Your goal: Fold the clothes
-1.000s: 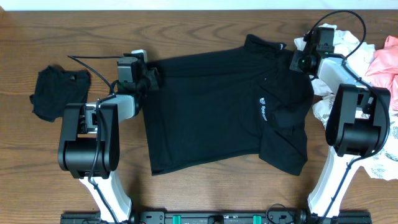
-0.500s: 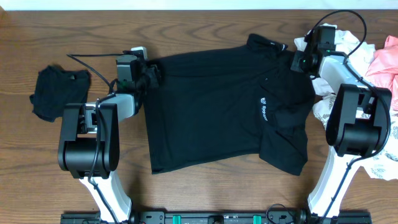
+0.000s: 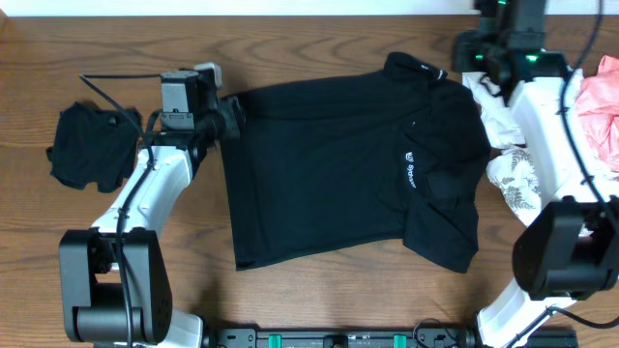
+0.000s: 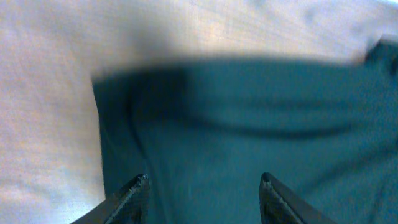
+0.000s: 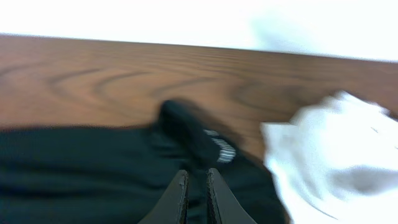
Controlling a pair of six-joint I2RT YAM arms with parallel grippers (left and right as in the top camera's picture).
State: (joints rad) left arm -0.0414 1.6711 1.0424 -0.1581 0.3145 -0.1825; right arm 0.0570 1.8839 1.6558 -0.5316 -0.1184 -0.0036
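The black collared shirt lies spread flat mid-table, collar at the back right. My left gripper stands at the shirt's back left corner. In the left wrist view, this gripper is open, with its fingers wide apart over the dark fabric. My right gripper hovers by the collar, near the table's back edge. The right wrist view shows it shut, fingers almost touching above the shirt. The collar's striped tag lies just ahead of it. I see no fabric pinched in it.
A small crumpled black garment lies at the far left. White, leaf-print and pink clothes are piled at the right edge. The white one lies right of the collar. Bare wood shows in front of the shirt.
Both arms have stretched out. The right gripper rose off the shirt's shoulder toward the back edge and closed further. The left gripper rose at the shirt's corner.
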